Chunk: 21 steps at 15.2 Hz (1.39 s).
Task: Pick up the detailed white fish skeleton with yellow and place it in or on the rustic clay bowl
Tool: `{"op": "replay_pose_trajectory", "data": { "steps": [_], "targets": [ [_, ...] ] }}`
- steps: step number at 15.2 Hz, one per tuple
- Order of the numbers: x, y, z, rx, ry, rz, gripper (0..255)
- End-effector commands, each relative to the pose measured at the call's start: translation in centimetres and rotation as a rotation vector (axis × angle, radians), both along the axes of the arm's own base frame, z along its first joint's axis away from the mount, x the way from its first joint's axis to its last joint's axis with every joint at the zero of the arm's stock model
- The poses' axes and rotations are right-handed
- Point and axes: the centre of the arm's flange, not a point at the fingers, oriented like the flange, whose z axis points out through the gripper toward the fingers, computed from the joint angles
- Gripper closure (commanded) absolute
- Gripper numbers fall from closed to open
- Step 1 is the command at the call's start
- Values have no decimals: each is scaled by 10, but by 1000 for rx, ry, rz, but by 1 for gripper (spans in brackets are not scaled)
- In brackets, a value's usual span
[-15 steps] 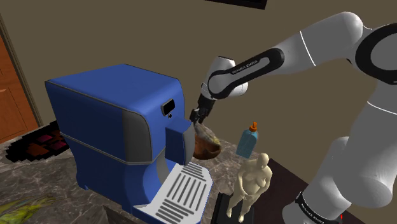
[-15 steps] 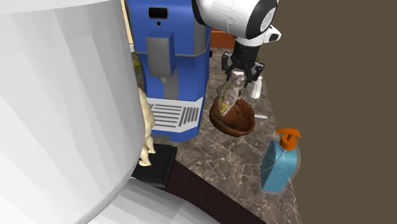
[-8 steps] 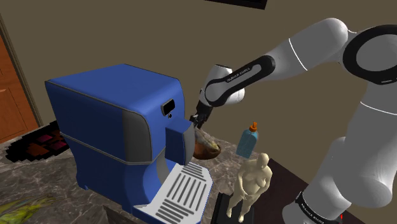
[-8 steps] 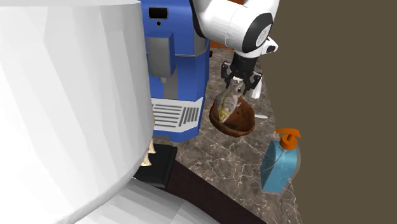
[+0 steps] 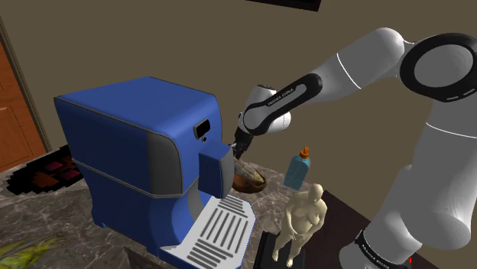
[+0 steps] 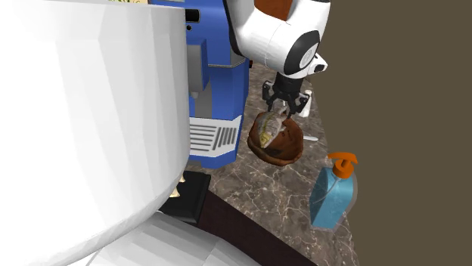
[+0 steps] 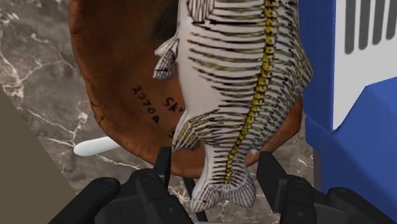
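The fish skeleton (image 7: pixel 242 83) is white with dark ribs and a yellow spine. It rests in the bowl, tail-up between my gripper's open fingers, which stand clear of the tail. Its head dips into the brown clay bowl (image 7: pixel 121 76) below. In the second exterior view the fish (image 6: pixel 268 127) slants across the bowl (image 6: pixel 291 147), with the gripper (image 6: pixel 283 106) right above it. From the shoulder view, the gripper (image 5: pixel 235 144) is low over the bowl (image 5: pixel 252 182), close behind the coffee machine's spout.
A big blue coffee machine (image 5: pixel 137 160) with a white drip tray stands just beside the bowl. A blue bottle with an orange pump (image 5: pixel 300 170) and a tan figurine (image 5: pixel 304 218) on a black base stand nearer the stand. A small white utensil (image 7: pixel 95 147) lies by the bowl on the marble counter.
The gripper has come down toward the bowl with the fish in it. The fish now slants lower, reaching into the bowl.
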Motion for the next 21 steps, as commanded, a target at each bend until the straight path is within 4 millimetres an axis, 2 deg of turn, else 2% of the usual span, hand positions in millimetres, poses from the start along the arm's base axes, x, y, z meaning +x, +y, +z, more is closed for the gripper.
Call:
{"op": "replay_pose_trajectory", "data": {
  "steps": [1,4,5,10,14,21],
  "targets": [
    [-1,0,-2,-1,4,0,255],
    [-1,0,-2,-1,4,0,255],
    [-1,0,-2,-1,4,0,0],
    [-1,0,-2,-1,4,0,0],
    [-7,-8,47,-1,4,0,0],
    [-7,-8,47,-1,4,0,0]
  ]
}}
